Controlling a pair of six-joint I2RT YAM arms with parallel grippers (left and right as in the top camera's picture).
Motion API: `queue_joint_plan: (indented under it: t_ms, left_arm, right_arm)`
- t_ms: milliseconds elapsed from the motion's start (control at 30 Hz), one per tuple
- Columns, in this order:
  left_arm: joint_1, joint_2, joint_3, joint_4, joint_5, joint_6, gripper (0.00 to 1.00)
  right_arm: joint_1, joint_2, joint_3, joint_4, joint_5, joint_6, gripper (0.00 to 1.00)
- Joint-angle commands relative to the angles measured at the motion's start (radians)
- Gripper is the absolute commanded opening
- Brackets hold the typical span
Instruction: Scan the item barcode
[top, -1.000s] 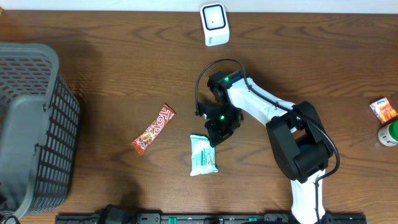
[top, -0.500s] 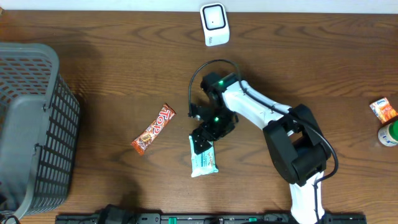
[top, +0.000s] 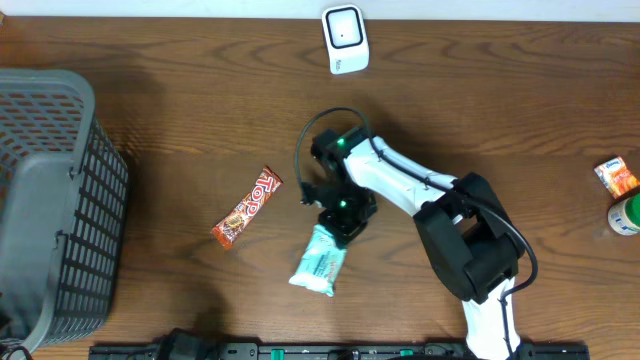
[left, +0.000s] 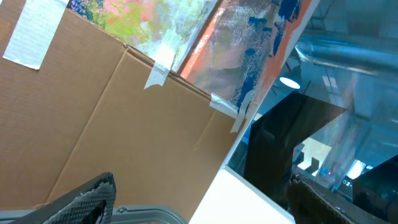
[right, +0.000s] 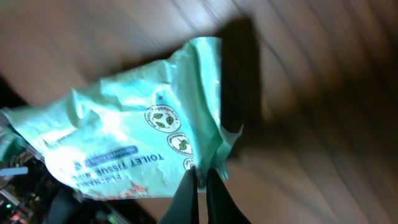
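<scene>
1. Overhead view: the right gripper (top: 340, 221) is closed on the upper end of the tissue pack (top: 318, 262), pinching a thin fold of its wrapper. The pack lies or hangs slanted near the middle of the table (top: 150, 80), right of the candy bar (top: 247, 208) and well apart from the scanner (top: 345, 38) at the far edge.
2. The left gripper (left: 199, 208) is spread wide with nothing between its fingers, and its camera points away from the table.
3. The step in hand looks like moving the pack toward the near side of the table. The grip is only on the wrapper's edge, so the move wants to be slow and level, or the soft pack may swing or slip out.
4. No barcode shows in either view, so it is probably on the hidden face. That face should be turned squarely toward the scanner's window and held flat.
5. Right wrist view: the pack (right: 124, 143) is mint green, crinkled and glossy, with round leaf emblems and "TOILET TISSUE WIPE" print. Blur makes it hard to say whether it is clear of the wood, though a dark shadow beside it suggests so.
</scene>
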Motion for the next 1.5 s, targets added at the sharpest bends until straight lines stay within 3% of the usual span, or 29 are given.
queue_joint_plan:
  t_ms: [0, 167, 300, 367, 433, 600, 633, 667, 700, 733, 800, 867, 1200, 1467]
  left_arm:
    - [-0.002, 0.011, -0.002, 0.002, -0.006, 0.013, 0.88]
    - [-0.002, 0.011, -0.002, 0.002, -0.006, 0.013, 0.88]
    - [-0.002, 0.011, -0.002, 0.002, -0.006, 0.012, 0.88]
    - [-0.002, 0.011, -0.002, 0.002, -0.006, 0.012, 0.88]
    - [-0.002, 0.011, -0.002, 0.002, -0.006, 0.012, 0.88]
    - [-0.002, 0.011, -0.002, 0.002, -0.006, 0.012, 0.88]
    - [-0.002, 0.011, -0.002, 0.002, -0.006, 0.012, 0.88]
    - [-0.002, 0.011, -0.002, 0.002, -0.006, 0.012, 0.88]
    - [-0.002, 0.011, -0.002, 0.002, -0.006, 0.012, 0.88]
    - [-0.002, 0.011, -0.002, 0.002, -0.006, 0.012, 0.88]
    - [-0.002, 0.011, -0.002, 0.002, -0.006, 0.012, 0.88]
    - [-0.002, 0.011, -0.002, 0.002, -0.006, 0.012, 0.88]
    - [-0.002, 0.011, -0.002, 0.002, -0.006, 0.013, 0.88]
    - [-0.002, 0.011, -0.002, 0.002, -0.006, 0.013, 0.88]
  right_arm:
    - [-0.051, -0.006, 0.092, -0.047, 0.185, 0.089, 0.02]
    - [-0.103, -0.03, 0.223, -0.122, 0.554, 0.312, 0.01]
    - [-0.122, -0.031, 0.275, -0.15, 0.599, 0.351, 0.01]
    - [-0.122, -0.031, 0.275, -0.158, 0.536, 0.364, 0.01]
    - [-0.115, -0.031, 0.275, -0.198, 0.349, 0.326, 0.21]
    - [-0.068, -0.031, 0.275, -0.32, 0.084, 0.282, 0.3]
    - [-0.052, -0.031, 0.275, -0.337, 0.054, 0.281, 0.39]
    - [-0.034, -0.031, 0.275, -0.345, 0.03, 0.282, 0.4]
    - [-0.015, -0.031, 0.275, -0.343, 0.013, 0.282, 0.38]
    - [0.005, -0.031, 0.274, -0.332, -0.003, 0.284, 0.26]
    - [0.049, -0.031, 0.269, -0.285, -0.014, 0.314, 0.13]
    - [0.101, -0.031, 0.251, -0.212, -0.002, 0.347, 0.06]
    - [0.25, -0.029, -0.017, 0.08, -0.071, 0.47, 0.01]
    - [0.241, -0.029, -0.119, -0.023, 0.195, 0.584, 0.01]
